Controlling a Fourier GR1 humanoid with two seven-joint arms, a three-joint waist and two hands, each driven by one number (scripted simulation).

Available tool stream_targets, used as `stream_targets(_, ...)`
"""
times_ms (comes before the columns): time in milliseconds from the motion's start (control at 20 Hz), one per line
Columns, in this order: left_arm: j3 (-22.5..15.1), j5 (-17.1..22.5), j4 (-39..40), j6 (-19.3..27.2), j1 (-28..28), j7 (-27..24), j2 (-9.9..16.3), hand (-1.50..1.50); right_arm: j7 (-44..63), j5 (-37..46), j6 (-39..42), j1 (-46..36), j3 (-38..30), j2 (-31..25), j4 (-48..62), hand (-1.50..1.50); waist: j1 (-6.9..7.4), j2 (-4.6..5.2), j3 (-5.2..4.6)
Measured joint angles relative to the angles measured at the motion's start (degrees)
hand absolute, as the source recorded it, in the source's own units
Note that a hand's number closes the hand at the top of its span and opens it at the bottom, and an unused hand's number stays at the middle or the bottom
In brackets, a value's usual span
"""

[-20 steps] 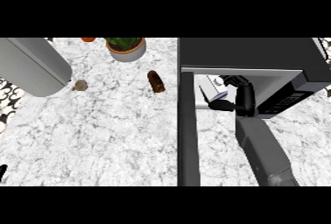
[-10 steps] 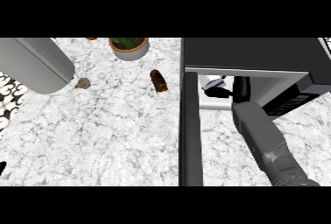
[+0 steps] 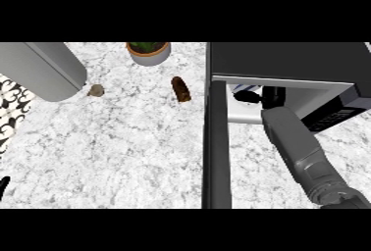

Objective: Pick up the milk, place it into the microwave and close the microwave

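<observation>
The black microwave (image 3: 290, 61) stands at the upper right, and its door (image 3: 216, 147) hangs open, seen edge-on as a dark upright bar. Inside the cavity a small part of the white and blue milk carton (image 3: 243, 89) shows under the microwave's top edge. My right hand (image 3: 270, 96) reaches into the cavity with its fingers curled round the carton, hiding most of it. The grey right forearm (image 3: 297, 147) runs up from the lower right. Only a black tip of my left hand (image 3: 4, 187) shows at the lower left edge.
On the marble counter (image 3: 123, 147) stand a potted plant (image 3: 148, 52) at the back, a brown bottle-shaped item (image 3: 181, 89) close to the door, and a small brown lump (image 3: 95, 90). A big grey cylinder (image 3: 39, 68) fills the upper left.
My right hand has carried the milk further back and leftward into the microwave cavity. The forearm has followed it in. The door has stayed open.
</observation>
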Motion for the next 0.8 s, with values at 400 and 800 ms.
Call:
stream_targets(400,-0.4,-0.6,0.5,-0.3,-1.7,0.5,0.5,-1.5,0.5,-0.9,-1.4,-1.3,-2.9,-3.8,3.1,1.5,0.96,0.6,0.1)
stream_targets(800,-1.2,-1.1,0.9,0.2,-3.1,1.2,0.1,-1.5,-0.5,-1.0,-1.4,-0.3,-4.1,-6.1,4.6,1.5,2.16,0.78,-0.14)
